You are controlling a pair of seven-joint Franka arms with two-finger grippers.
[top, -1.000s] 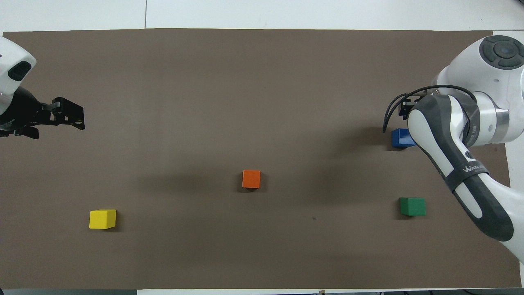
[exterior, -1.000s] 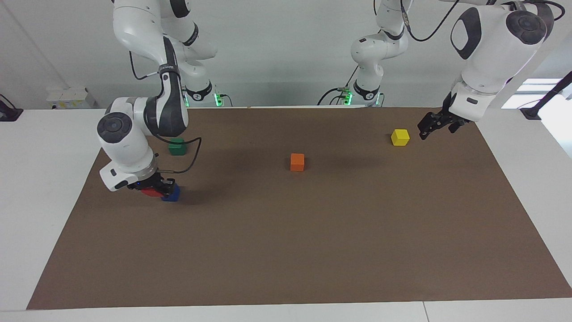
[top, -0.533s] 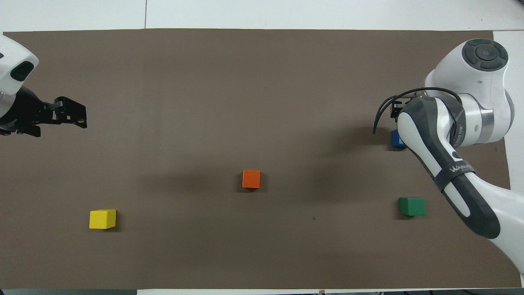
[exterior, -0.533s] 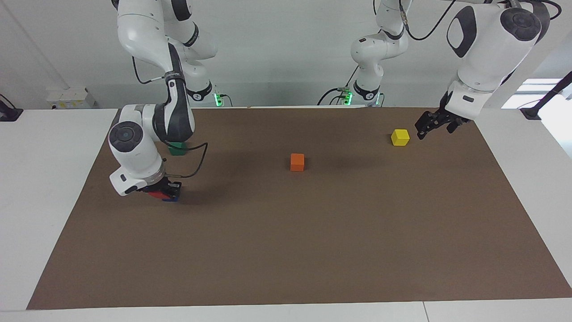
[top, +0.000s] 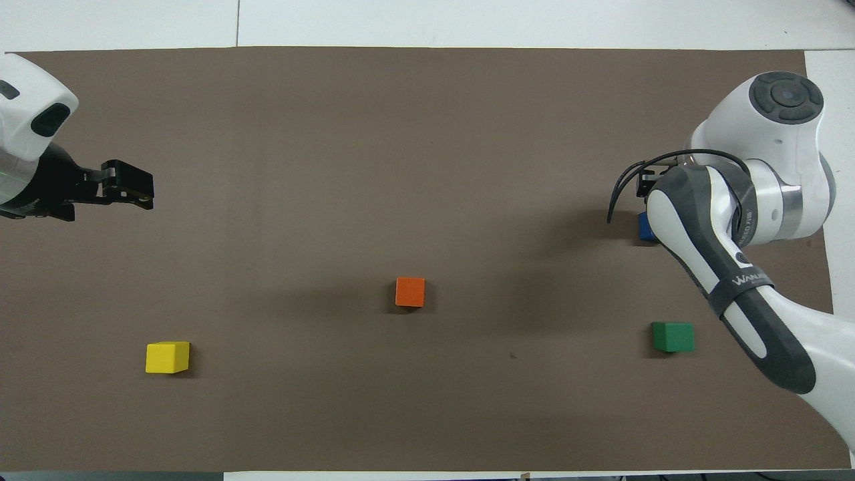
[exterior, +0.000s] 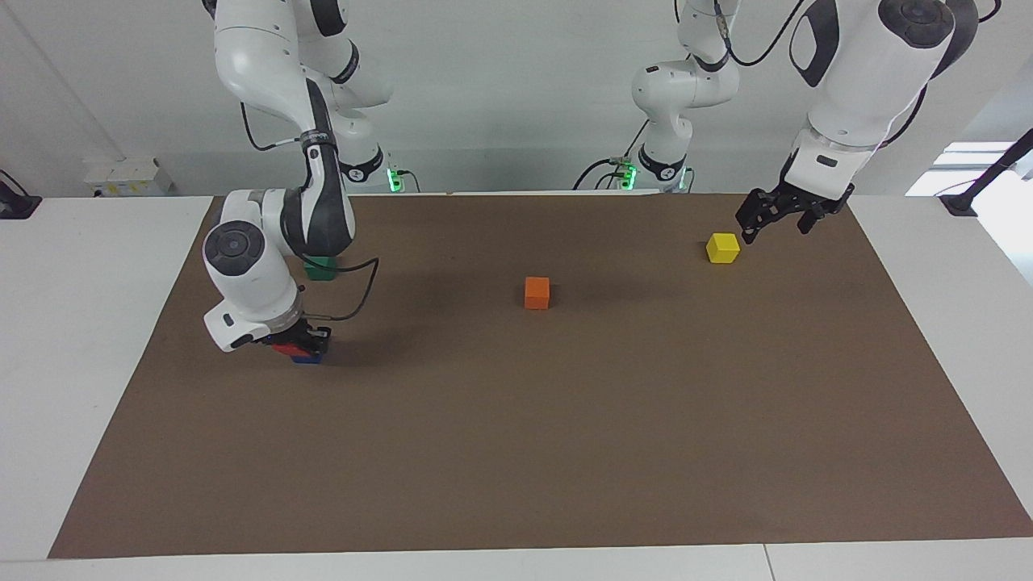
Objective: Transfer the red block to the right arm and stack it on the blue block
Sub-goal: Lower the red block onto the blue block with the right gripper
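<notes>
Now placing step: right hand [exterior: 300, 345] grips red block [exterior: 284, 349] directly on blue block [exterior: 307, 358], worktop's [exterior: 516, 452] 9 o'clock edge; next, release and lift straight; left hand [exterior: 771, 216] waits, fingers parted, over worktop at yellow block's [exterior: 722, 247] 2 o'clock

The brown mat [exterior: 565, 452] on the bench lies open across its middle and the whole strip farthest from the robots. Only the orange block [exterior: 537, 292] stands mid-mat. Toward the right arm's end, the right claw [exterior: 300, 344] and its bent arm crowd the stacked red block [exterior: 284, 349] and blue block [exterior: 307, 359], with the green block [exterior: 320, 268] near. The yellow block [exterior: 722, 248] sits off to one side of the left claw [exterior: 763, 219].
</notes>
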